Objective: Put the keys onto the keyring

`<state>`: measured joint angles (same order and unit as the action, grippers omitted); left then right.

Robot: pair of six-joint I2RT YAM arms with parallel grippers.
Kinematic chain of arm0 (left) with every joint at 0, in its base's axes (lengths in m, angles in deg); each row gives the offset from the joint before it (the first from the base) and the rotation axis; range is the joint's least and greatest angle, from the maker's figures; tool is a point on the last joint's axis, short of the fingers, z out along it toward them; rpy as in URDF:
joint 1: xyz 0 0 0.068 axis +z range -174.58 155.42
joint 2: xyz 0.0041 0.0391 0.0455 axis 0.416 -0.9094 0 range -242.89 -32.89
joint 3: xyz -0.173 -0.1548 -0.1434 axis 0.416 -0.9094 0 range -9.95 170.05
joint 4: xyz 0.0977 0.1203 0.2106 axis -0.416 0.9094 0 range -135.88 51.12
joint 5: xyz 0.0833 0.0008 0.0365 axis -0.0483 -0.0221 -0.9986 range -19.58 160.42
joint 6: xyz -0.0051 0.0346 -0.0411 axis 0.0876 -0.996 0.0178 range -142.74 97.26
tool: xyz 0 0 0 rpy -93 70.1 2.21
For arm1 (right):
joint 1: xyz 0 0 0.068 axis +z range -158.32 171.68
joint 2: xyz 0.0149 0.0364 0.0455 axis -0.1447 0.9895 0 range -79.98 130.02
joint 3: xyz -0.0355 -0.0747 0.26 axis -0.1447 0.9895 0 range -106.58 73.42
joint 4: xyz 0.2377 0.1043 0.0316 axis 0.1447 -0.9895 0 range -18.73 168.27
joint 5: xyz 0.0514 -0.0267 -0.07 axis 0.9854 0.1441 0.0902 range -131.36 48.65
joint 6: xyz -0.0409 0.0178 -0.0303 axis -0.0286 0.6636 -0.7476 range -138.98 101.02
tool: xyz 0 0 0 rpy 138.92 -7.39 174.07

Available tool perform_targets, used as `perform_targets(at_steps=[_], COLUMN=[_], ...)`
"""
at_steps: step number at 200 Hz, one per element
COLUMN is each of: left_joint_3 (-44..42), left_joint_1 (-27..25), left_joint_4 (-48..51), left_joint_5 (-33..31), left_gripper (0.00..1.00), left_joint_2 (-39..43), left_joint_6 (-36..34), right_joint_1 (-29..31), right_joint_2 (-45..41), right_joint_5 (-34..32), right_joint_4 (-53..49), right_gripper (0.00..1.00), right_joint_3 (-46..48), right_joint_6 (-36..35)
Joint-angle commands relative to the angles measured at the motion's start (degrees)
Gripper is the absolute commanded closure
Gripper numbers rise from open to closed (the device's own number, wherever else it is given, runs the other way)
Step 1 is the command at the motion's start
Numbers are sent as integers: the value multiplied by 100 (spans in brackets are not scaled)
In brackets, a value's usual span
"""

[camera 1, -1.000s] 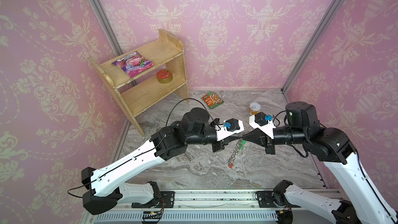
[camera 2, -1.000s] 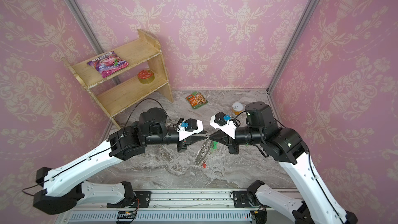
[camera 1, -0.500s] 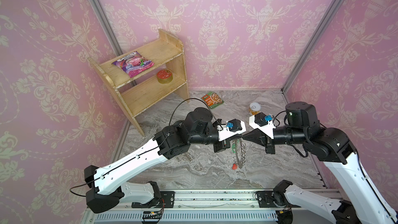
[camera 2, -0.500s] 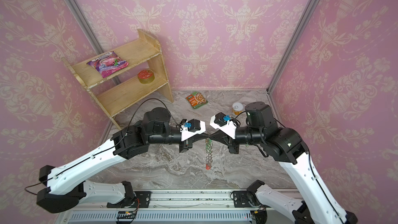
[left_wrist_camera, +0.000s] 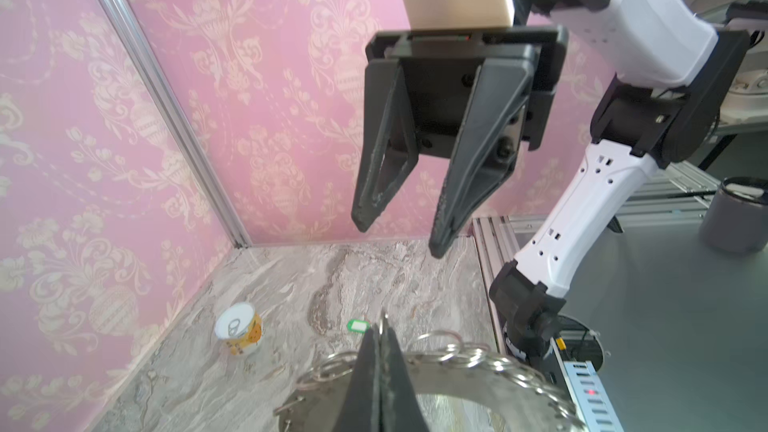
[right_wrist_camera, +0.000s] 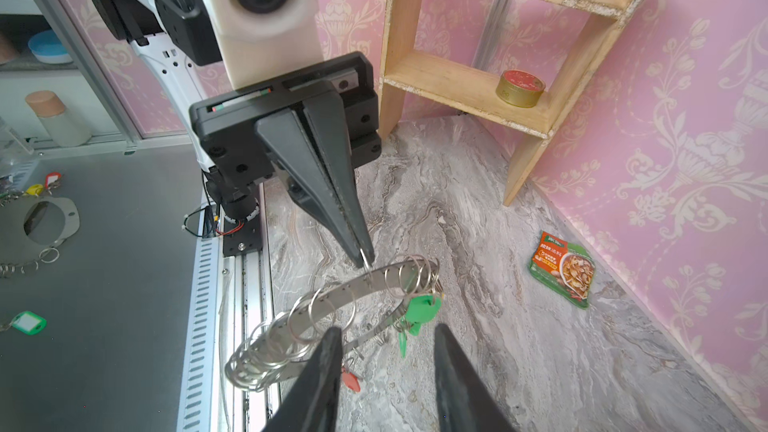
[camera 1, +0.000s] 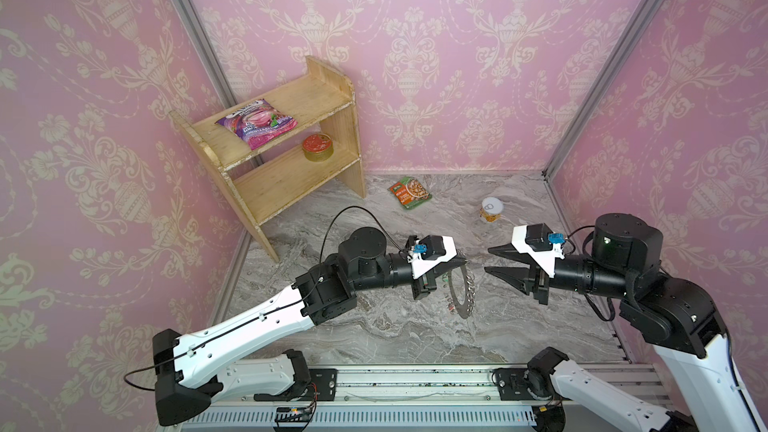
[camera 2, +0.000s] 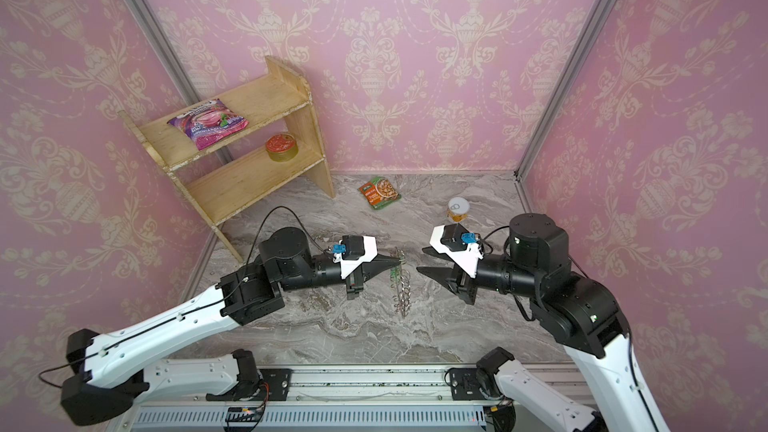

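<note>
Fingers (right_wrist_camera: pixel 316 184) of the left gripper (camera 1: pixel 465 261) are being squeezed shut on one wire loop (right_wrist_camera: pixel 367 264) of the keyring (camera 1: pixel 458 297). It's being dangled edge-on above the marble table (camera 1: pixel 374 338), with a green key (right_wrist_camera: pixel 424 309) being carried on it. The right gripper (camera 1: pixel 487 259) is being held partly open alongside, empty.

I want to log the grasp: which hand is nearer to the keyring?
Left. The left hand is shut on the rim of the keyring, touching it. The right hand is open and faces it from the other side, without touching.
</note>
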<state>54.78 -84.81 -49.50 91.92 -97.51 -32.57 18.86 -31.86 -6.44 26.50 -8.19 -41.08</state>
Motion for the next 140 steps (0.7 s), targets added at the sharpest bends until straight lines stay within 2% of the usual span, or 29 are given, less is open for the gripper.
perform_targets(at_steps=[1,45,140], left_joint_3=[-61,-59,-355], left_joint_1=[-8,55,235], left_joint_4=[-1430,-1732,-2603], left_joint_5=[281,525,806], left_gripper=[100,100,100], left_joint_2=[147,90,-119], left_joint_6=[520,798,1528], right_joint_1=[-161,-278,-300], right_joint_2=[31,36,-56], right_joint_5=[465,906,1243], right_joint_4=[421,851,1236], right_gripper=[64,69,71], right_joint_3=[153,226,305], right_joint_6=[337,603,875])
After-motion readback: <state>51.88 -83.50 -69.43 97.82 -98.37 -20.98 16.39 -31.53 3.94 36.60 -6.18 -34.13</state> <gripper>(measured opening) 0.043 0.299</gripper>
